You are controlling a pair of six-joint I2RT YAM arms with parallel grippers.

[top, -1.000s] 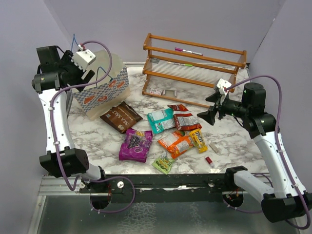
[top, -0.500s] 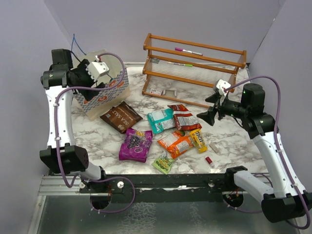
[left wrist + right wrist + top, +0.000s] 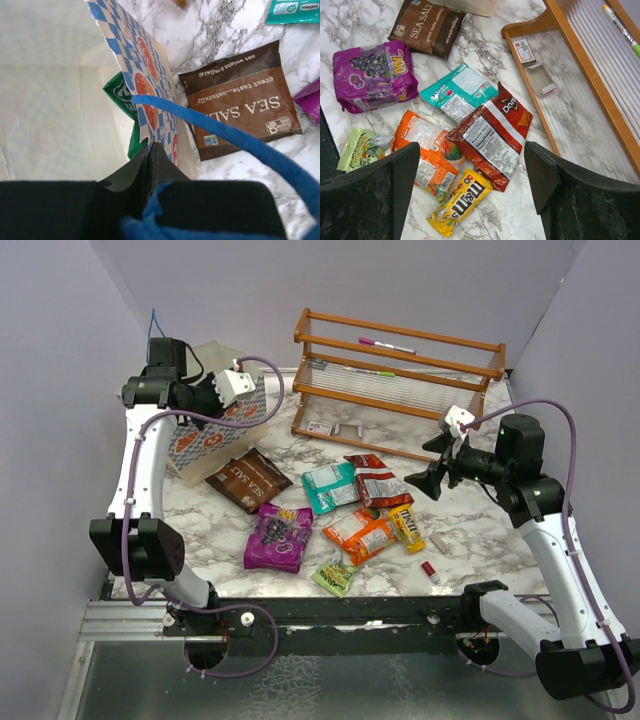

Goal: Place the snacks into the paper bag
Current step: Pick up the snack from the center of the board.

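Paper bag (image 3: 215, 435) stands far left on the table (image 3: 470, 530), one green packet (image 3: 120, 92) inside, its front wall pinched at the rim by the left gripper (image 3: 150, 146) jaws. Seven packets left out: brown (image 3: 243, 479), purple (image 3: 279, 537), teal (image 3: 331, 487), red (image 3: 378, 482), orange (image 3: 358, 533), yellow (image 3: 406, 528), light-green (image 3: 336, 574). Right gripper (image 3: 432, 465) hovers over the red one, jaws spread; task looks barely begun.

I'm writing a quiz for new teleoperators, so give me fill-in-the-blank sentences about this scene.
The left gripper is shut on the rim of the paper bag with the ____ cord handle.
A ____ packet lies inside the bag.
The right gripper, aimed at the red packet, is ____.
The brown packet reads SEA ____.
Missing: blue; green; open; SALT
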